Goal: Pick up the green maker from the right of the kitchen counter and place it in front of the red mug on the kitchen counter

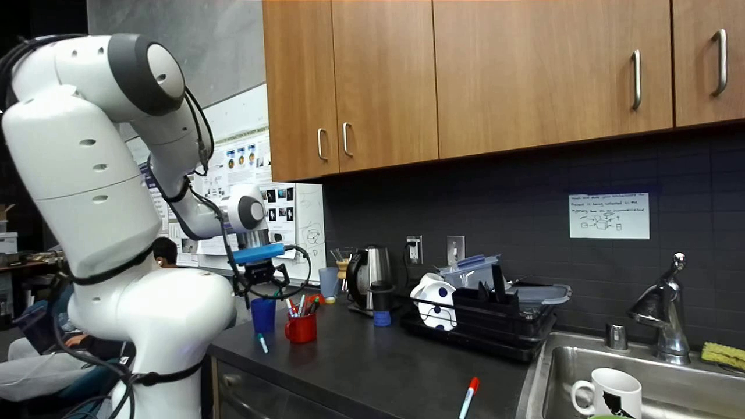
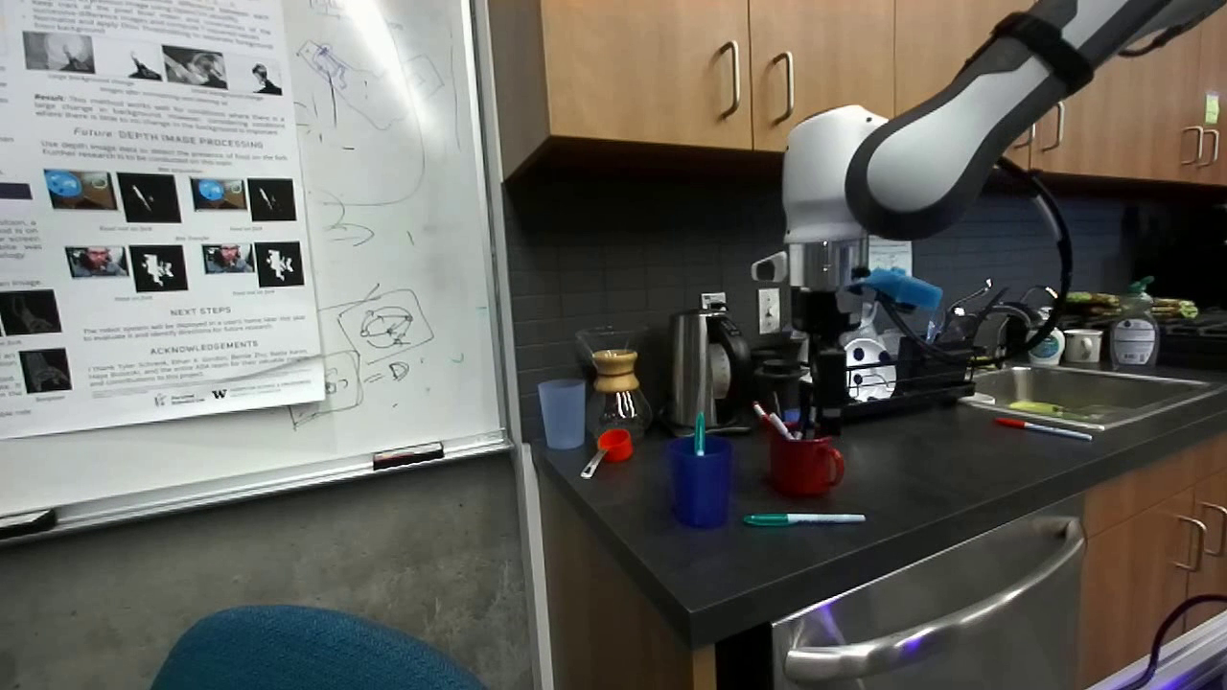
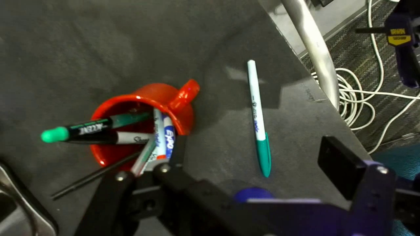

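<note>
Green-capped marker (image 2: 805, 518) on dark counter (image 2: 944, 479), in front of red mug (image 2: 798, 468), end effector (image 3: 259, 158) spread wide above

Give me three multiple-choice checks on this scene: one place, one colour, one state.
1. Of these, the lying green-capped marker is nearest: A kettle; B dish rack; C red mug.
2. The cap of the sink-side marker is: A red; B green; C black.
3. The gripper is: A shut on a marker; B open; C shut and empty.

1: C, beside the mug in both exterior views.
2: A, plainly red in both exterior views.
3: B, fingers well apart in the wrist view.
</note>
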Available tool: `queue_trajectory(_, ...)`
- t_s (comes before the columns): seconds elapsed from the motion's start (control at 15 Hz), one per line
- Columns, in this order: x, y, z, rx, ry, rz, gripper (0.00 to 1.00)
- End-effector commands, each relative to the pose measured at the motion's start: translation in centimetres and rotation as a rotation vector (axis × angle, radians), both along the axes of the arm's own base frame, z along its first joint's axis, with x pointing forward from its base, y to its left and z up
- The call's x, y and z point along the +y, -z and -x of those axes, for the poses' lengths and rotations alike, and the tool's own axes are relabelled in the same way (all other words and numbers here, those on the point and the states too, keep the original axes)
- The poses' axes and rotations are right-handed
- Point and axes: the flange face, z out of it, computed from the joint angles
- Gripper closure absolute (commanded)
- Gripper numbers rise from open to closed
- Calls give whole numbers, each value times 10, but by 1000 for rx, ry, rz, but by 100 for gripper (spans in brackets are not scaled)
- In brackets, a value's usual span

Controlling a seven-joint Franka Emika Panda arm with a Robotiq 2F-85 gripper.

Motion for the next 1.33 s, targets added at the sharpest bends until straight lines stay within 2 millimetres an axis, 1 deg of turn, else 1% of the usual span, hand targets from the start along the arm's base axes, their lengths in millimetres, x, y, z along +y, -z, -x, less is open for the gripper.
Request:
queue_trajectory(0.0,-35,-34,8,-19,107,-1,0)
queue_trajectory(0.47,-111,-85,5,-60,392,-38,0)
queue_trajectory(0.8,-150,-107,12,-107,626,-59,0)
queue_trajectory(1.0,-166,-116,16,-147,738,-59,0)
queue_trajectory(1.07,-157,-111,9,-115,673,-75,0)
queue_trajectory(1.13,-161,-114,10,-127,699,-74,0)
queue_trajectory(1.27,-165,-116,12,-137,718,-76,0)
